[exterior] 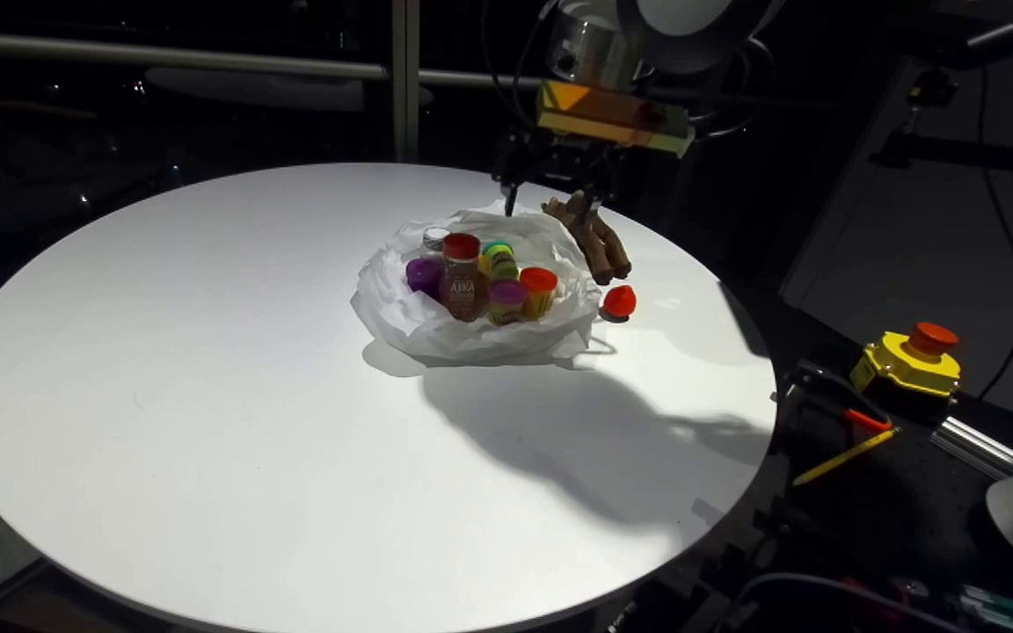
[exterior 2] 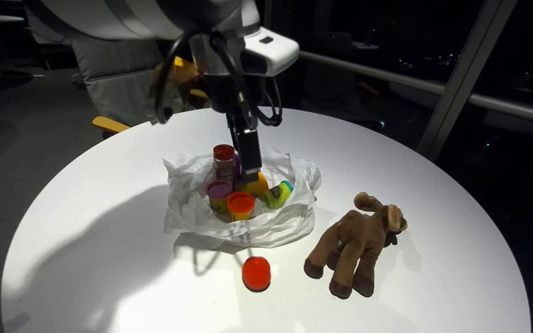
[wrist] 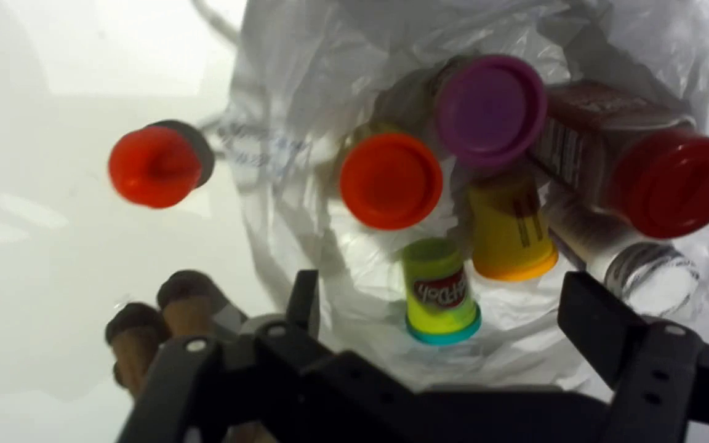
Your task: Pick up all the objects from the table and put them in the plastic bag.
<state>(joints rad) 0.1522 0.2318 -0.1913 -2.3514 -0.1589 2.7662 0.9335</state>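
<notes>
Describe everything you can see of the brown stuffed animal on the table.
The brown stuffed animal looks like soft plush, with long legs ending in darker feet and lighter tan flaps, perhaps ears or antlers, at its head. It appears slumped on the white table, legs splayed away from the head, outside the plastic bag with a gap between. Only the table seems to touch it. In the wrist view the open gripper covers part of it; its face isn't clearly shown.

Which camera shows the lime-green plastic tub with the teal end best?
The wrist view: there the lime-green tub looks biggest, its label facing the camera. Both exterior views show it small, label unreadable, inside the white plastic bag.
</notes>
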